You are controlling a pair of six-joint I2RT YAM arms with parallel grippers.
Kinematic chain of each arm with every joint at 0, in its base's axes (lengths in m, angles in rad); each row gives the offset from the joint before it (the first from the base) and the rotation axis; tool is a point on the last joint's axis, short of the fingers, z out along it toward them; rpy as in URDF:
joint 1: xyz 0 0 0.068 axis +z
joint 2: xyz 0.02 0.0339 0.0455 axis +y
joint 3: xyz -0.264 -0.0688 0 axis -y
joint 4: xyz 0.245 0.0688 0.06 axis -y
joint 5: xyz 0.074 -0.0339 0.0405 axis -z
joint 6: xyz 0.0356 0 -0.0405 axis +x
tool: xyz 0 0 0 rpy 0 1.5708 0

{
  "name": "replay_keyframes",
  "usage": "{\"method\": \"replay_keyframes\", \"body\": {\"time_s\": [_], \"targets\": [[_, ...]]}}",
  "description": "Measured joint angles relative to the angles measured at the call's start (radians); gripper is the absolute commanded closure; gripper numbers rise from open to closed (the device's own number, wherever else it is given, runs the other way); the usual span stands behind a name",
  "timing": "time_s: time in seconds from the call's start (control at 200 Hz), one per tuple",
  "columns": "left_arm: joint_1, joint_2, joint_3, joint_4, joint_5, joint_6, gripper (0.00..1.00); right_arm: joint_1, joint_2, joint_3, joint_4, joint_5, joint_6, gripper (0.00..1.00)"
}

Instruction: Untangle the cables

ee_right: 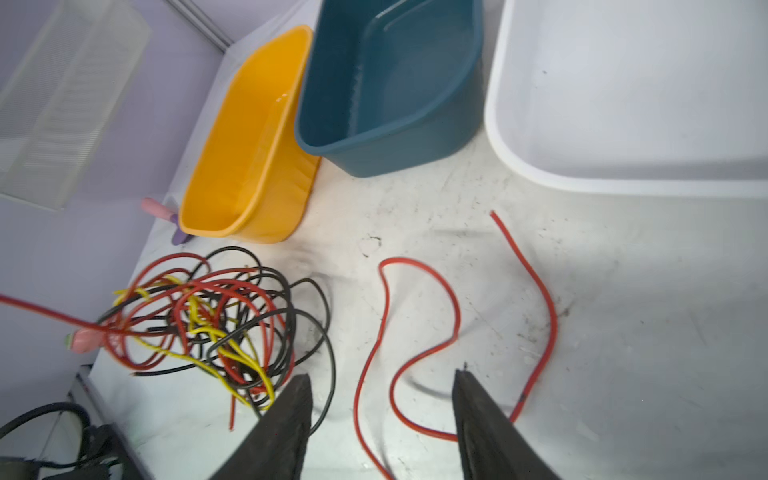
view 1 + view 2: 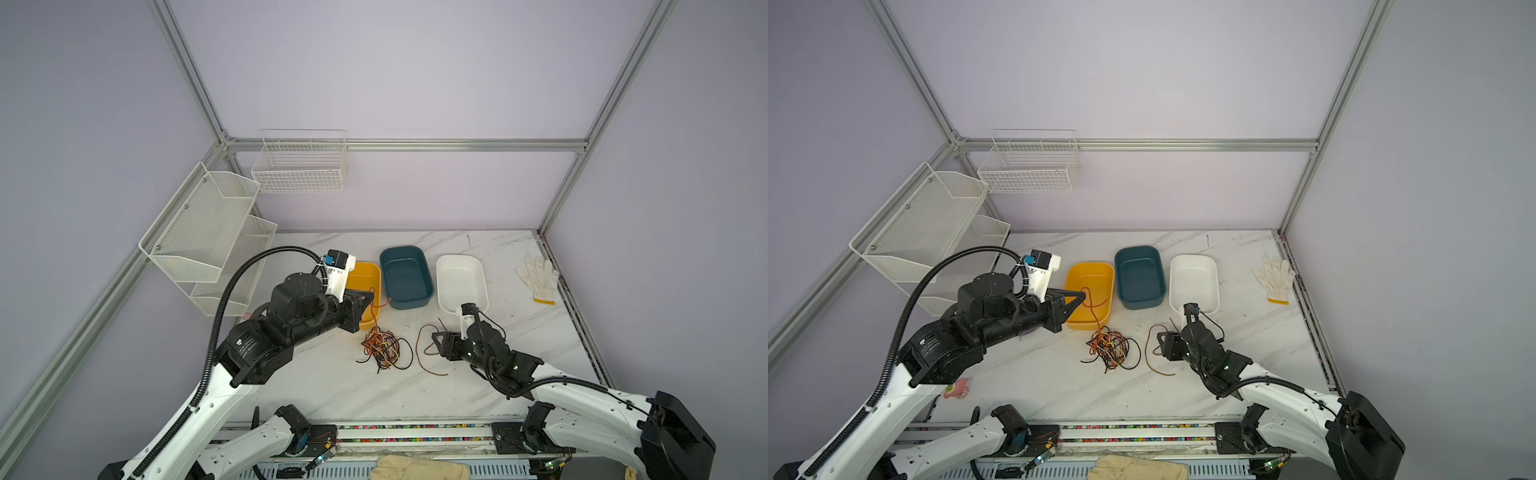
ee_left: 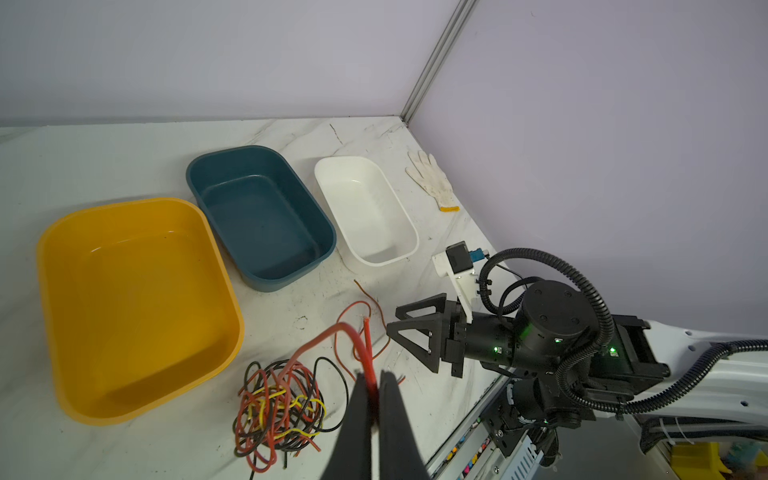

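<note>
The cables (image 2: 384,348) (image 2: 1112,348) lie in a tangle of red, black and yellow wires on the marble table, in front of the yellow bin. My left gripper (image 2: 371,296) (image 2: 1084,296) (image 3: 376,374) hangs above that bin's near end, shut on a red cable (image 3: 368,353) that runs down into the tangle (image 3: 278,399). A separate red cable (image 1: 415,260) (image 2: 417,353) lies loose in curves to the right of the tangle (image 1: 199,328). My right gripper (image 2: 438,336) (image 2: 1160,338) (image 1: 380,376) hovers just over it, open, with nothing between its fingers.
Three bins stand in a row behind the cables: yellow (image 2: 1090,264), dark blue (image 2: 1138,248), white (image 2: 1194,256). A white glove (image 2: 538,276) lies at the far right. Mesh shelves (image 2: 203,232) hang on the left wall and a wire basket on the back wall.
</note>
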Motion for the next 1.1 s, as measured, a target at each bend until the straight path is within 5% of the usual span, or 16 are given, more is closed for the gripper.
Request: {"method": "replay_keyframes", "body": {"time_s": [0.82,0.98,1.1], "targets": [[0.000,-0.006,-0.155,-0.037,-0.031,0.069,1.00,0.000,0.391,0.106,0.032,0.130,-0.026,0.42],[0.000,-0.041,-0.186,-0.081,-0.054,0.099,1.00,0.000,0.463,0.132,0.057,0.154,-0.030,0.57],[0.000,-0.080,-0.214,-0.109,-0.076,0.119,1.00,0.000,0.473,0.135,0.082,0.162,-0.027,0.86]]}}
